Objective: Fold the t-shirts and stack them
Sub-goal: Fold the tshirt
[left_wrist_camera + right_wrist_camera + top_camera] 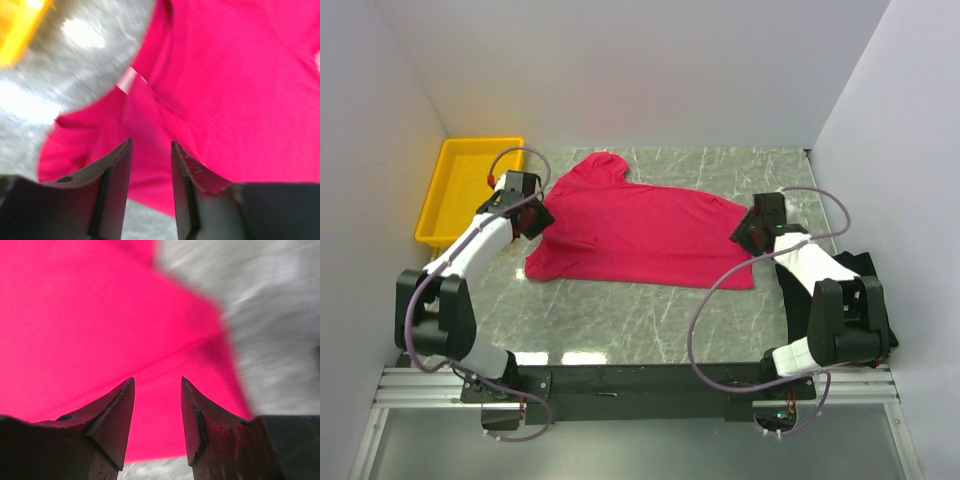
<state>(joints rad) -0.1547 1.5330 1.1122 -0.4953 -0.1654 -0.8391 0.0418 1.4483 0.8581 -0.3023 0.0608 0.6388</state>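
Note:
The crimson-pink t-shirt (640, 230) lies spread across the middle of the marble table, one sleeve pointing to the back. It fills the left wrist view (235, 85) and the right wrist view (85, 320). My left gripper (535, 218) hovers at the shirt's left edge, open and empty (151, 144). My right gripper (748, 232) hovers at the shirt's right edge, open and empty (157, 381). The black t-shirt (865, 275) lies bunched at the table's right edge, partly hidden behind my right arm.
A yellow plastic tray (460, 190) stands at the back left, close to my left gripper; its corner shows in the left wrist view (17, 25). White walls close in the left, back and right sides. Cables loop over both arms.

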